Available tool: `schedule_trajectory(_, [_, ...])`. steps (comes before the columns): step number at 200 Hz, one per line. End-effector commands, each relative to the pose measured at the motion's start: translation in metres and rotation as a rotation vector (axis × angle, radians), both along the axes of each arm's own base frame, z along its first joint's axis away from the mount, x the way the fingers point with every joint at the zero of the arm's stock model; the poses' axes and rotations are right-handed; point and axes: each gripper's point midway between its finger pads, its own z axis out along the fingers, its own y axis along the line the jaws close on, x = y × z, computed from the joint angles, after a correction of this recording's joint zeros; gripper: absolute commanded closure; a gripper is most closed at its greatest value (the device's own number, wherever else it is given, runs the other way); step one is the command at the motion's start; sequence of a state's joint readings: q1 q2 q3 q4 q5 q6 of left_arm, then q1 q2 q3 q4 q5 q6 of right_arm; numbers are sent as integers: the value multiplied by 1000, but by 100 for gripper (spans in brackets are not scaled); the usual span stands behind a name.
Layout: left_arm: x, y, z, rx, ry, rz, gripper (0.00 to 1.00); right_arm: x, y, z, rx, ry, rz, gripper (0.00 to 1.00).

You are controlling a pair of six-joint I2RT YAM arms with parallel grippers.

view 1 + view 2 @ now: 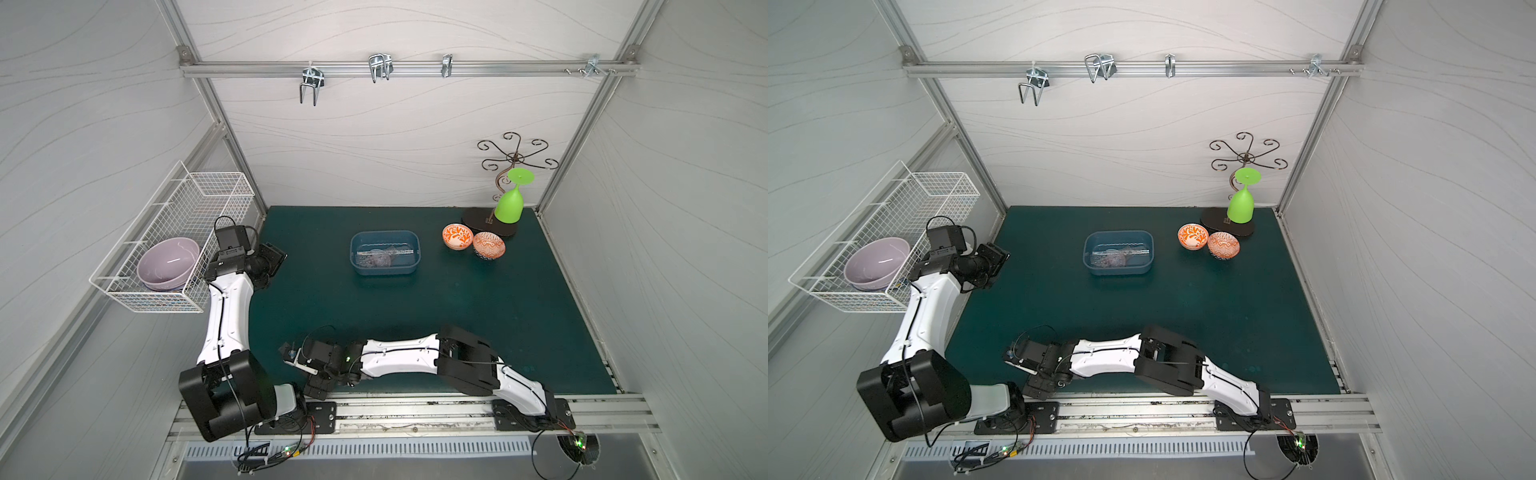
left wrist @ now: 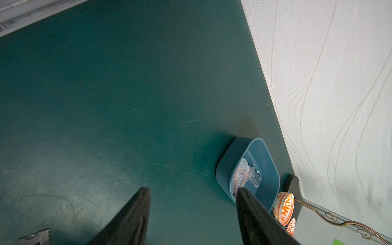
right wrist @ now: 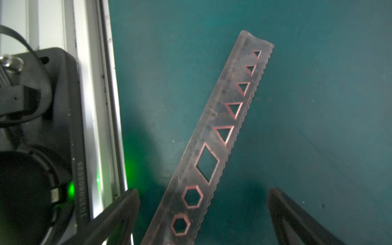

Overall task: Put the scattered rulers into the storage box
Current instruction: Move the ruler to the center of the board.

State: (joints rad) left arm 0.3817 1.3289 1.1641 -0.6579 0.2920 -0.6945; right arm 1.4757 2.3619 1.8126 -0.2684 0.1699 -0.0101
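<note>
Right wrist view: stencil ruler loose between spread jaws

Right end effector (image 3: 203, 191) wide open, gripping nothing; stencil ruler (image 3: 224, 131) runs between its fingers (image 3: 125, 205), touching neither, on green desk (image 3: 328, 106) beside the front rail (image 3: 93, 106). Left end effector (image 2: 192, 189) partly open, empty, above the desk's left edge. Storage box (image 1: 384, 270) mid-desk toward the back wall (image 1: 395, 145), other rulers (image 1: 380, 257) piled inside, seen in both top views.
</note>
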Motion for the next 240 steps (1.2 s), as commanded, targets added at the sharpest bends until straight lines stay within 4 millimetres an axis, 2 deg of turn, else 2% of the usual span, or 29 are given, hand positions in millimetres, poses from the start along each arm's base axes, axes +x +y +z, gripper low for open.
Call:
schedule_trajectory(1, [13,15,22,1,-78,25,31,22,-24,-42,-139,-123,-70,3])
schedule_trajectory(40, [12,14,23,-4,-84,22,31,46,-49,-49,-168,-149,-144,7])
schedule_trajectory(88, [12,11,22,-17,-94,15,31,70,-85,-57,-188,-75,-236,17])
schedule_trajectory(147, [8,3,6,-47,-94,2,31,99,-129,-74,-239,0,-369,25])
schedule_trajectory(172, [-2,-7,-17,-84,-66,-15,32,121,-146,-76,-239,54,-448,25])
schedule_trajectory(201, [-25,-27,-59,-113,22,-52,32,151,-156,-74,-227,105,-530,25])
schedule_trajectory(222, [-47,-33,-87,-119,106,-57,32,171,-154,-63,-181,159,-566,25])
schedule_trajectory(240, [-59,-37,-103,-127,157,-63,32,182,-143,-50,-113,242,-571,25])
